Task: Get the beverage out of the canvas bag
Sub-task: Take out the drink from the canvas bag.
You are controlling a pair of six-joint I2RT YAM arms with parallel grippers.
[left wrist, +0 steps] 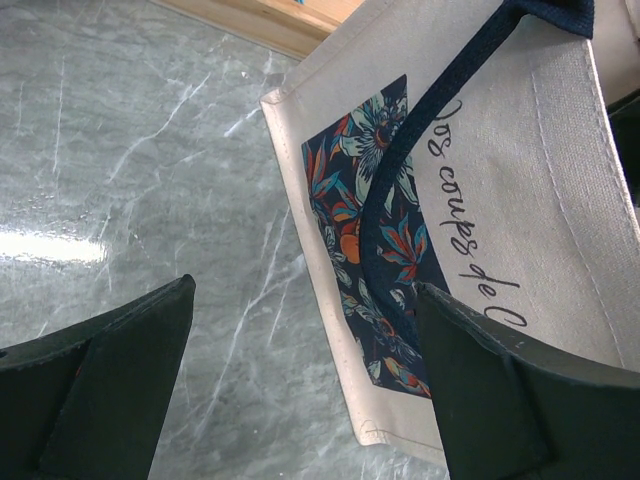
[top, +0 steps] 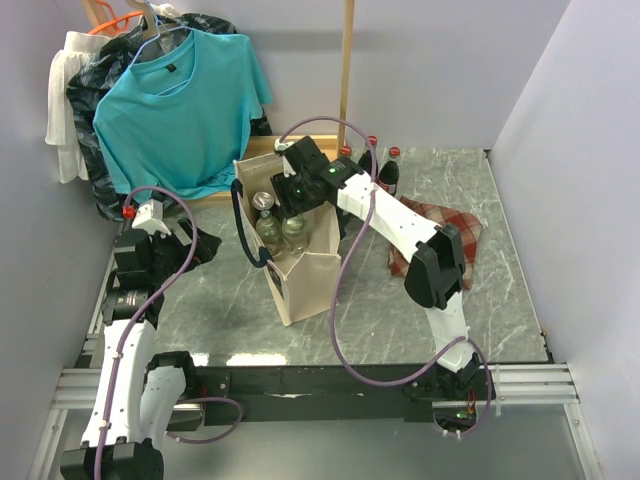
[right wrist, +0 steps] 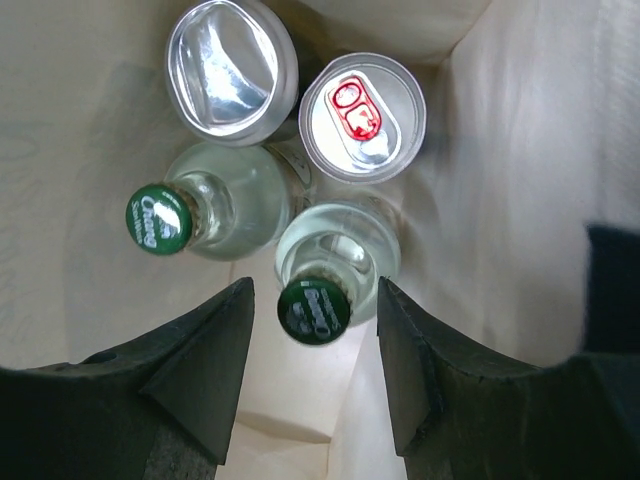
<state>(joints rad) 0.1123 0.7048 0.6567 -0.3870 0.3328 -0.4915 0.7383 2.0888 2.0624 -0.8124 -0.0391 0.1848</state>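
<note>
The canvas bag stands open at mid-frame on the table, and its walls hide the lower parts of the drinks. Inside are two green-capped bottles and two cans. The right gripper is apart around the lower cap, not touching it. The left gripper is apart and empty.

On the surface, centre: canvas bag, upright, mouth up. Inside it, 2 cans side by side at the back w/ 2 bottles just in front, all upright & packed close. Over the bag mouth: right gripper, one bottle's cap btwn its fingers, gaps either side. Left of the bag, near its side wall: left gripper. Right of the bag, flat on the surface under the right arm: cloth. Behind-right at the far edge: 3 loose bottles. Behind-left: shirt hanging.
</note>
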